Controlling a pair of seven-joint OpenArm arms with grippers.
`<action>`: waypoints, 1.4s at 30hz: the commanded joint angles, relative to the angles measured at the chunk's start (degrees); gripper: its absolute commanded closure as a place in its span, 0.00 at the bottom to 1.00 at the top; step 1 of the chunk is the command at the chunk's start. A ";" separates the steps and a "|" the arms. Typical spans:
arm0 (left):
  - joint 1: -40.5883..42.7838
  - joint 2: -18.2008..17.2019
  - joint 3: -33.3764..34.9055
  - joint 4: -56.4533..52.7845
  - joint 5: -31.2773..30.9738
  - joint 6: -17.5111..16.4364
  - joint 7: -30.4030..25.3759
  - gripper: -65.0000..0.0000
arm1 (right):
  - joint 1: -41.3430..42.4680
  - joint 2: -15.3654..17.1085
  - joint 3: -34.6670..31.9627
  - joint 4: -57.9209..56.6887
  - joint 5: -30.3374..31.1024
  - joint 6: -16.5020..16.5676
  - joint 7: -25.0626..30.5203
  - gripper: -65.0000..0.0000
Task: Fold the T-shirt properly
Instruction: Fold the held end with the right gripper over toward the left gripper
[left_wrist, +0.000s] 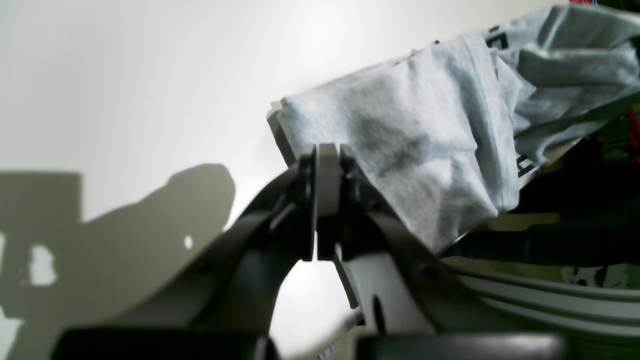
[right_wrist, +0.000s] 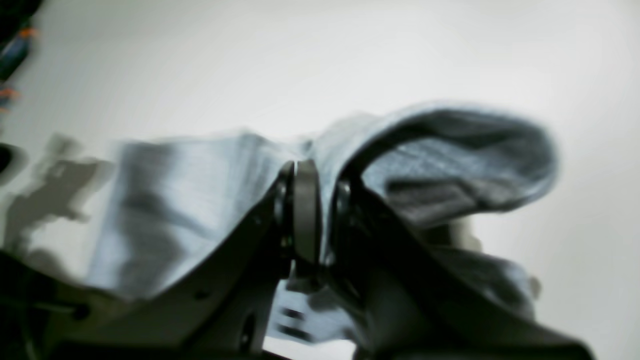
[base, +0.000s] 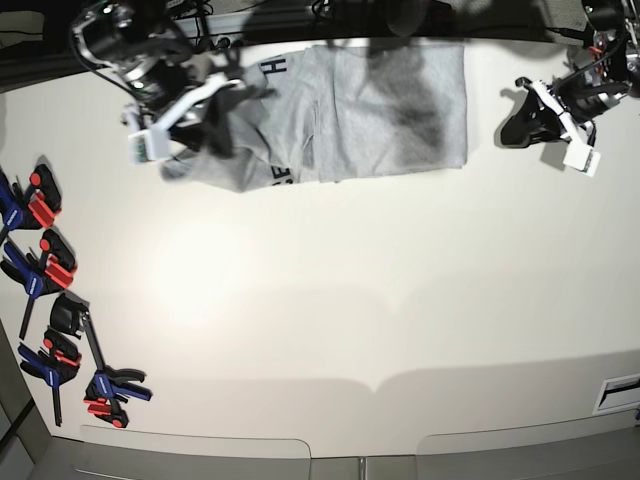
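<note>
The T-shirt (base: 400, 110) is lying along the upper edge of the table (base: 350, 300) in the base view, its main body spreading flat from the centre toward the upper right. Its left end is bunching and lifting off the surface in the upper left, and dark lettering (base: 276, 70) is showing there by the raised fold.

The right gripper (base: 225, 95) is reaching in from the upper left corner and is sitting in that bunched cloth. Its wrist view is blurring, but the right gripper (right_wrist: 315, 170) is showing in it with its jaws pinched tight on grey fabric. The T-shirt (right_wrist: 175, 200) is draping to the left of the jaws and looping in a rounded fold to their right.

Over in the upper right of the base view, the left gripper (base: 515, 115) is sitting well apart from the shirt's right edge, above bare table. In its wrist view the left gripper (left_wrist: 327, 165) is showing its fingers pressed together with nothing between them. The T-shirt (left_wrist: 425, 150) is filling the upper right of that frame beyond the fingers, rumpled, with a bit of dark print peeking out.

A row of blue, red and black clamps (base: 50, 270) is lying down the left edge of the table.
</note>
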 joint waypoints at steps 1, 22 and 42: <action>0.15 -0.79 -0.37 0.98 -1.40 -0.49 -1.36 1.00 | -0.17 -0.76 -1.70 1.07 0.90 0.39 1.73 1.00; 0.26 -0.81 -0.37 0.98 -1.38 -0.49 -1.31 1.00 | 0.15 -3.13 -46.31 -4.39 -36.52 -12.66 14.69 1.00; 0.24 -0.79 -0.37 0.98 -1.40 -0.49 -1.38 1.00 | 10.08 -4.46 -66.38 -21.00 -45.90 -18.18 15.63 1.00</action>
